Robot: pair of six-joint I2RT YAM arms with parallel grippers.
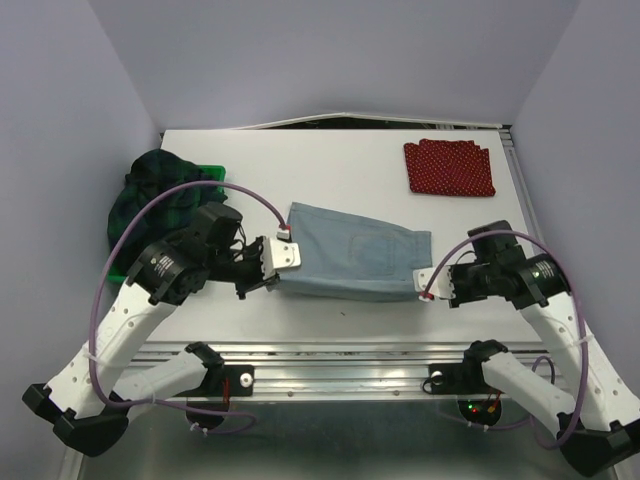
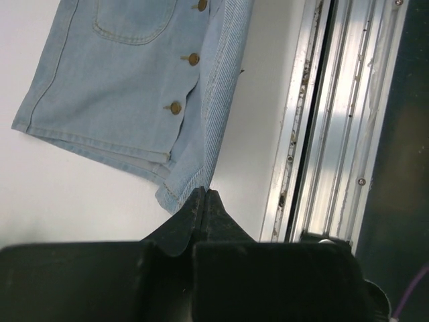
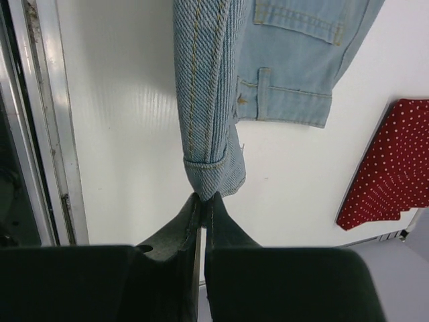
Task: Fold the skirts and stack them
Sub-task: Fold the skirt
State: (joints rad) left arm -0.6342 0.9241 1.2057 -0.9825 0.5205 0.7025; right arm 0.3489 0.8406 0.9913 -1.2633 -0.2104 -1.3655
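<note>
The light blue denim skirt [image 1: 350, 262] lies across the middle of the table, its near edge lifted and stretched between both grippers. My left gripper [image 1: 283, 268] is shut on its left near corner, seen in the left wrist view [image 2: 204, 193] beside the skirt's buttons [image 2: 175, 107]. My right gripper [image 1: 425, 289] is shut on the right near corner at the waistband, seen in the right wrist view [image 3: 204, 196] below the denim [image 3: 208, 100]. The red dotted skirt [image 1: 449, 167] lies folded at the back right, also in the right wrist view [image 3: 395, 168]. The dark plaid skirt [image 1: 160, 190] is bunched at the left.
A green plastic bin [image 1: 205, 170] sits under the plaid skirt at the left edge. A metal rail [image 1: 330, 352] runs along the table's near edge, close to both grippers, and shows in the left wrist view [image 2: 335, 121]. Walls enclose the table on three sides.
</note>
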